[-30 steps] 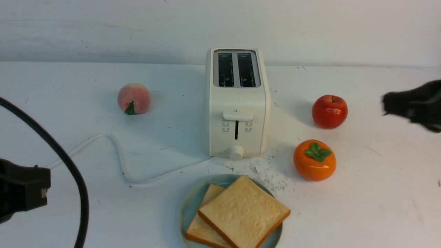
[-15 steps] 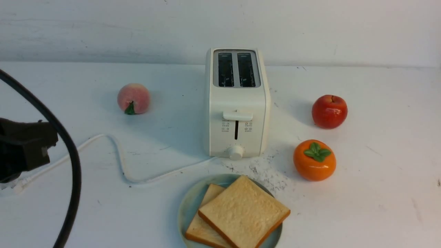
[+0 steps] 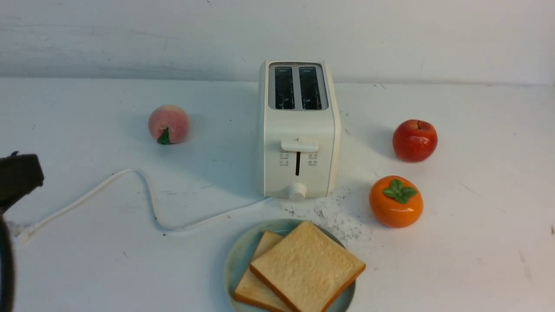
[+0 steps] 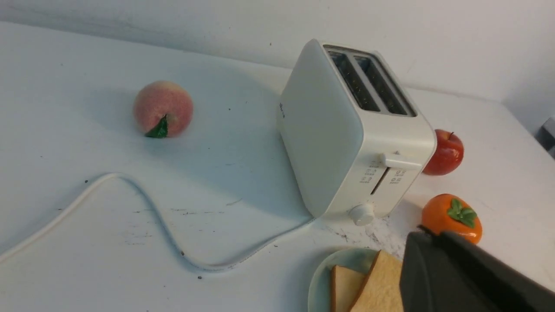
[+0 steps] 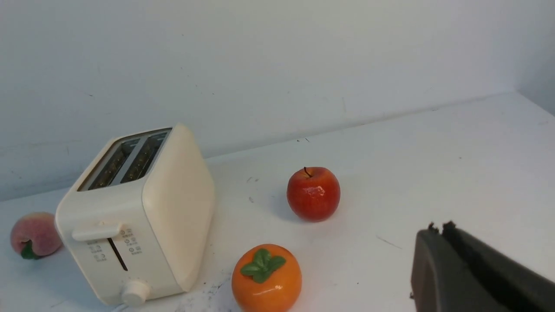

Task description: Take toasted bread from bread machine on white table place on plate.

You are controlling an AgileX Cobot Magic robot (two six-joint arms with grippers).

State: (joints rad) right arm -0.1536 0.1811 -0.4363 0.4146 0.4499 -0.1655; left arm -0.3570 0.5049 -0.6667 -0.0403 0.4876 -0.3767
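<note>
Two slices of toasted bread lie overlapped on the pale blue-green plate (image 3: 236, 259) at the front of the white table (image 3: 477, 242): the upper slice (image 3: 307, 266) covers part of the lower one (image 3: 255, 288). Behind the plate stands the bread machine (image 3: 297, 130), both of its slots empty. My left gripper (image 3: 37, 171) is shut and empty at the far left edge, well away from the plate. In the left wrist view its closed tips (image 4: 427, 236) hang before the toast (image 4: 379, 286). My right gripper (image 5: 438, 227) is shut, holds nothing, and is outside the front view.
A peach (image 3: 168, 124) sits left of the toaster. A red apple (image 3: 415, 140) and an orange persimmon (image 3: 396, 201) sit to its right. The toaster's white cord (image 3: 147, 195) snakes across the left half of the table. Dark specks (image 3: 336, 216) mark the surface beside the plate.
My left gripper rose and pulled back to the left edge, and its black cable slid mostly out of view. My right gripper, at the right edge a second ago, left the front view.
</note>
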